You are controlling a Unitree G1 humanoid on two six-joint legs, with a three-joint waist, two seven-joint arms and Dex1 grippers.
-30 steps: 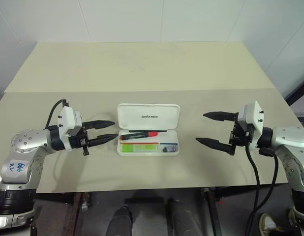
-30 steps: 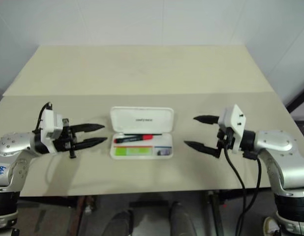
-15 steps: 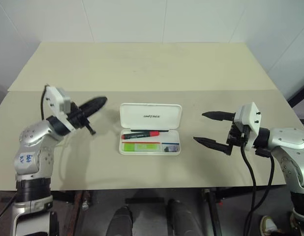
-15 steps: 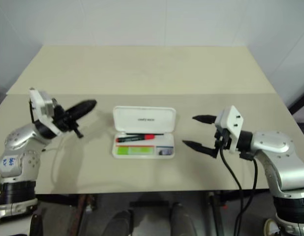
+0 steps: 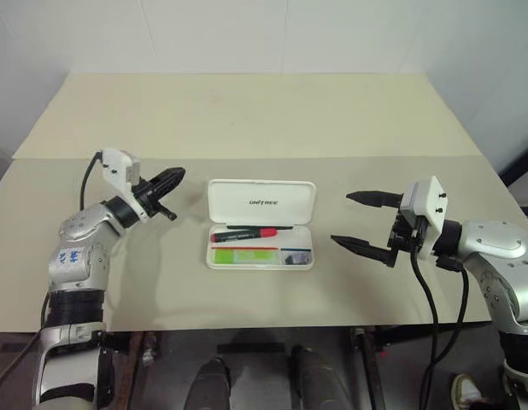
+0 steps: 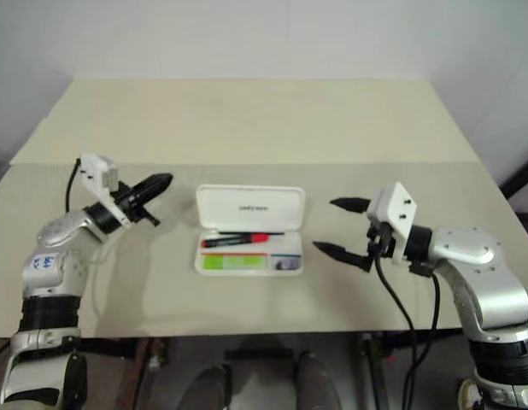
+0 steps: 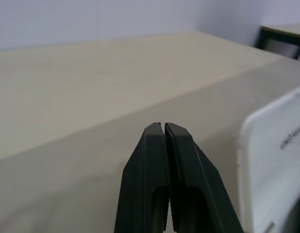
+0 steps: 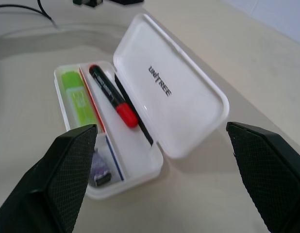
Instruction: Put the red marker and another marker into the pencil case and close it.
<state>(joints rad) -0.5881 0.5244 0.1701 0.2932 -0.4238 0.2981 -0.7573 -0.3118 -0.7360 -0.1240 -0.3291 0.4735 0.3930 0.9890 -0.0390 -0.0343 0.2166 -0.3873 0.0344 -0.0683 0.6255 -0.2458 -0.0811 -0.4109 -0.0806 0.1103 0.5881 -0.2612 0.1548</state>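
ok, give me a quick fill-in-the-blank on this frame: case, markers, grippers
1. The pencil case lies on the table with its lid ____.
2. The red marker and the green highlighter both lie ____ the case.
3. The left gripper has its fingers ____, with nothing between them.
4. The right gripper has its fingers ____, empty, beside the case.

Missing words: open; inside; shut; open
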